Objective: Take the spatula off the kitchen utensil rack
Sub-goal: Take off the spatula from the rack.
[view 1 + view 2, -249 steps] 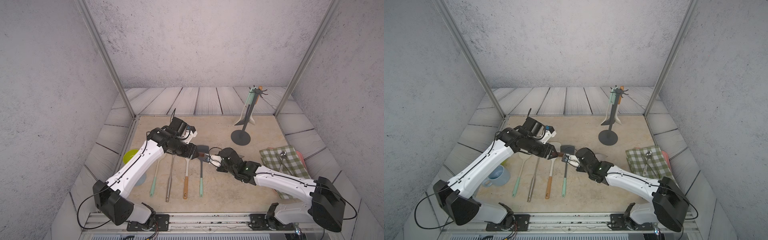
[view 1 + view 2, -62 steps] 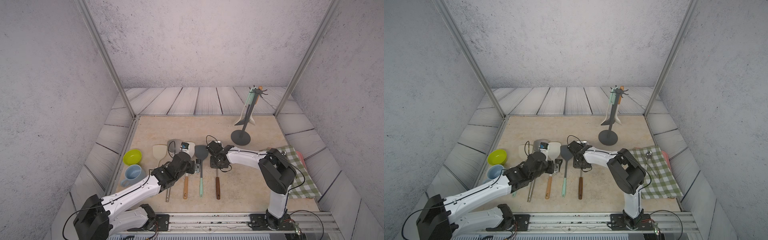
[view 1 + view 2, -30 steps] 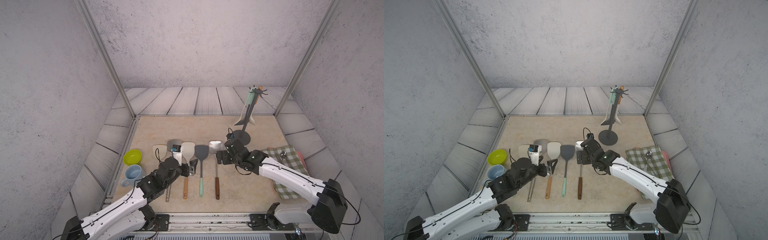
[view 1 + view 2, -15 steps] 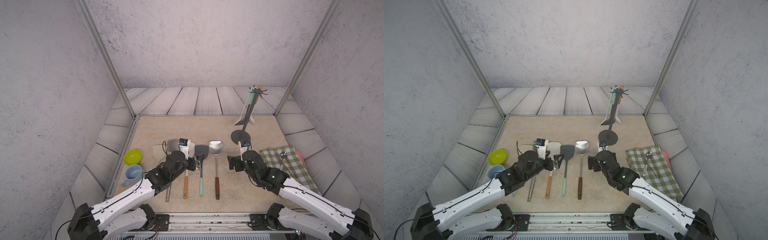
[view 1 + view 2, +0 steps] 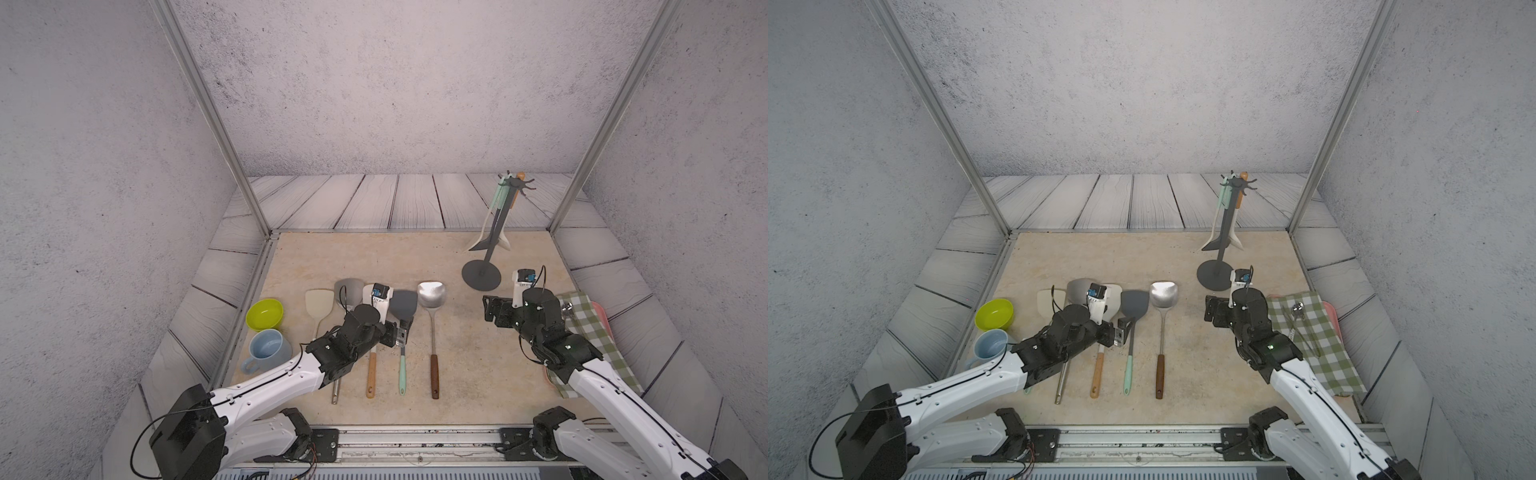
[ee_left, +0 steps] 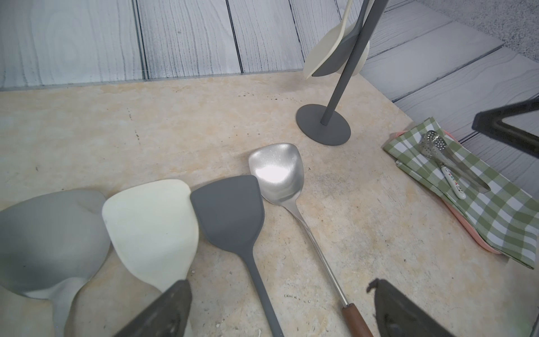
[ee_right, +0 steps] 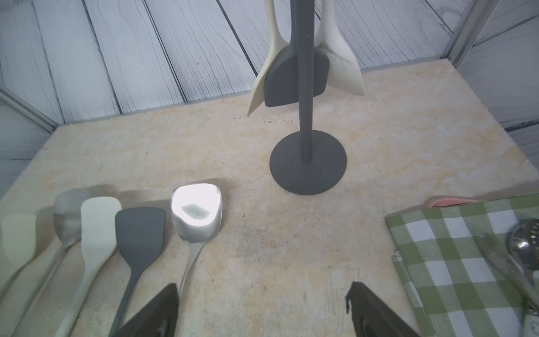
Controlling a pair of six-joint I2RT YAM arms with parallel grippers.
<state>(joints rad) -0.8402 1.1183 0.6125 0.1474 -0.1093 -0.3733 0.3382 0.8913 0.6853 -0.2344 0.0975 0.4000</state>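
The kitchen utensil rack stands at the back right, a dark grey pole on a round base with a crown of hooks. Three spatulas hang from it: a dark grey spatula and two cream ones. My right gripper hovers open and empty just in front of the base, facing the pole. My left gripper is open and empty over the row of utensils lying on the table.
Several spatulas lie in a row on the table, among them a steel one with a brown handle nearest the rack. A green bowl and a blue mug sit at the left. A checked cloth with metal utensils lies at the right.
My right gripper has moved right, away from the steel spatula's head to a spot beside the checked cloth in front of the rack's base. My left gripper has shifted slightly over the row.
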